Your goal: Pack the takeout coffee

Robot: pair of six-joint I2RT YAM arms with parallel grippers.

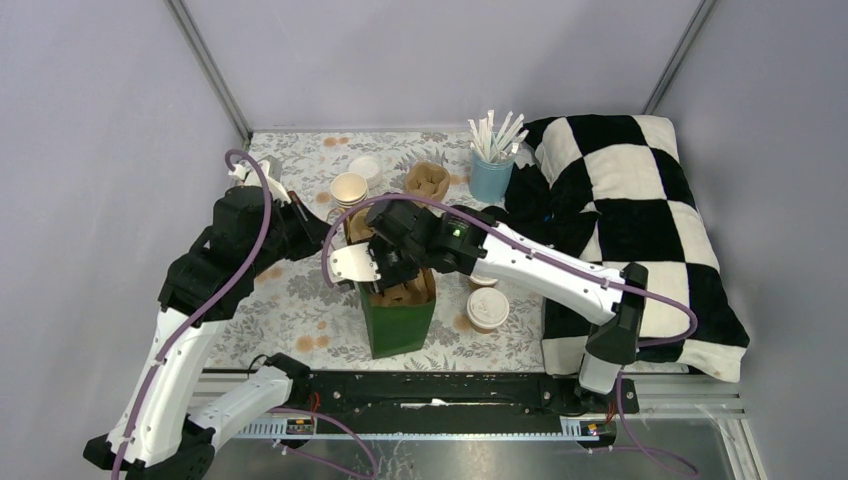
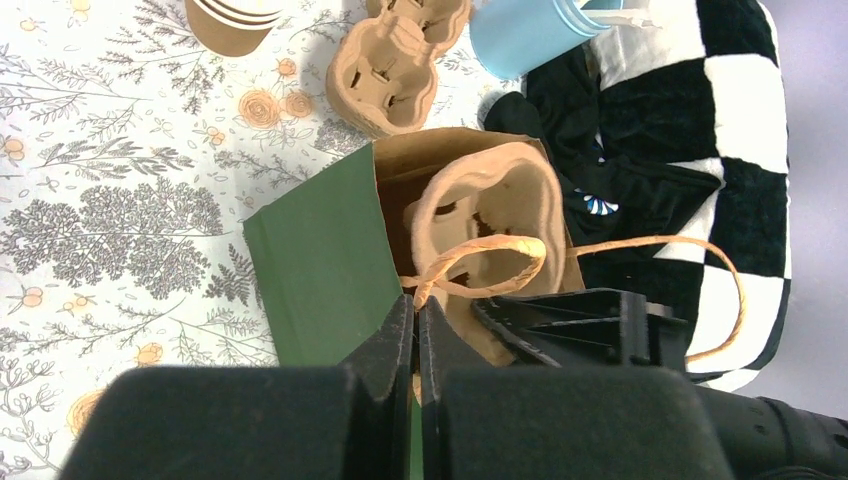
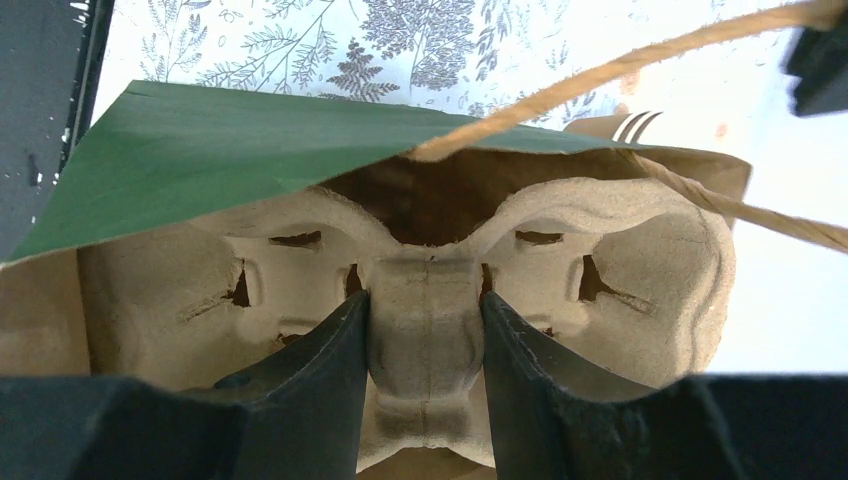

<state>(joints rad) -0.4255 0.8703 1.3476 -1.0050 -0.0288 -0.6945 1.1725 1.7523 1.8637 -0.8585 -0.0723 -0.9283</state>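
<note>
Above the green paper bag, kraft-brown inside, the left jaws are pressed flat together on its twisted twine handle. The right jaws, partly spread, clamp the central ridge of a rough moulded-pulp carrier sunk in the bag's mouth. One lidded tan cup stands on the floral worktop beside the bag; its twin is half hidden by the right arm. A second carrier and a blue straw cup sit beyond.

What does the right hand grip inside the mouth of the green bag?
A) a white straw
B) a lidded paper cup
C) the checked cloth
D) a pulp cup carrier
D: the right hand clamps the middle ridge of the pulp cup carrier sitting in the green bag.
</note>
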